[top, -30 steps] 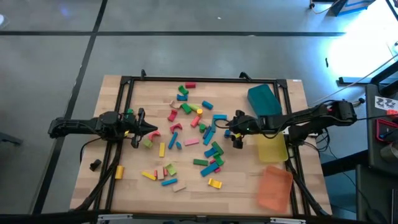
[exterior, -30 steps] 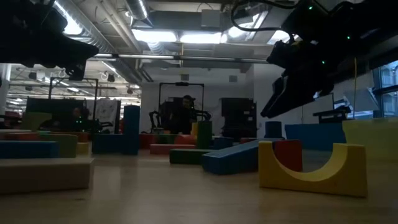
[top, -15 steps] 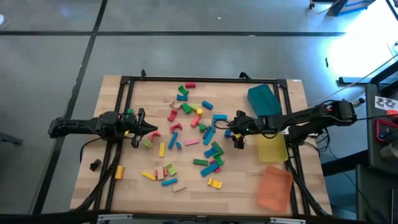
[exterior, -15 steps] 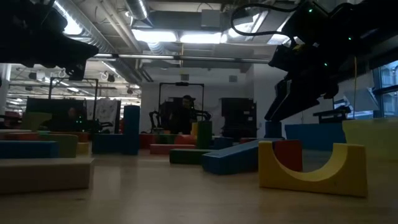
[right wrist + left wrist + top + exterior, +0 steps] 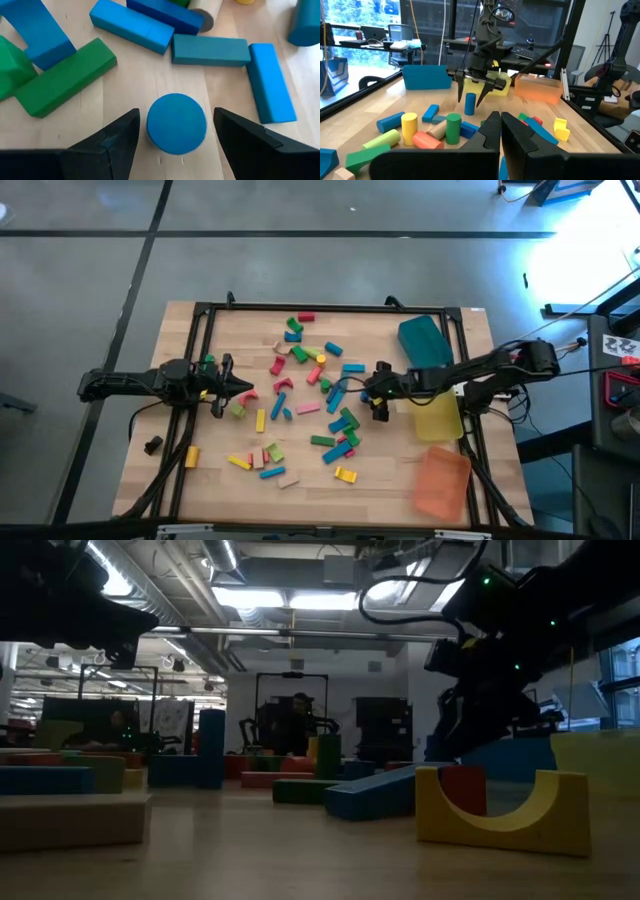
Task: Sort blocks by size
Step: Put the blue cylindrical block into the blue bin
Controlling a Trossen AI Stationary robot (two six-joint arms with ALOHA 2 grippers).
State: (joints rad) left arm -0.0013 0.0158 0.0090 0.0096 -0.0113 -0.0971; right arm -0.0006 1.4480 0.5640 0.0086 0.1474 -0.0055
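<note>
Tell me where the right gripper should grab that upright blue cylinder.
Grip the blue cylinder across its round side wall, coming straight down. It stands on end, flat top up, and the open right gripper already straddles it, one finger on each side.

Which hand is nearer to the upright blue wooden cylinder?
Right. The right hand is open around the upright blue wooden cylinder; the left hand is shut, across the block pile.

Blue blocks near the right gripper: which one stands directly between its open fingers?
The upright blue cylinder, seen end-on as a round top between the right gripper. Most of the other blue blocks nearby are flat bars.
</note>
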